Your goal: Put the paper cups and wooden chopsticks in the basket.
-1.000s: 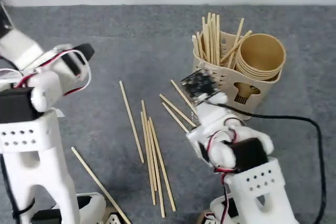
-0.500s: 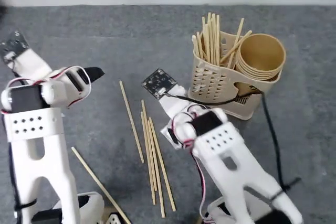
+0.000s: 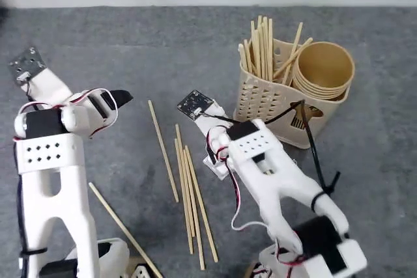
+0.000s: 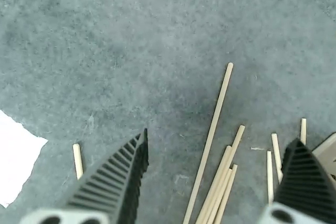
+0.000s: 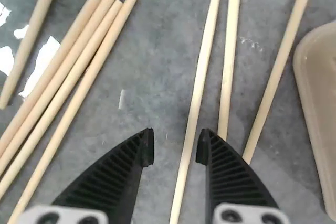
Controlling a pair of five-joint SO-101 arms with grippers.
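The right hand (image 5: 174,148) has swung from the basket (image 3: 260,105) down over the loose chopsticks (image 3: 189,193) and, empty with jaws narrowly parted, straddles one chopstick (image 5: 200,72) on the tabletop (image 3: 163,43), where a close neighbour (image 5: 230,51) could get pinched too.

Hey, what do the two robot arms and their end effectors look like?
The left arm and right arm are white plastic shells with rows of small holes, black motors and thin red, white and black wires. A thick black cable runs from the right arm. The left end effector and right end effector have black pointed fingers with ribbed inner faces.
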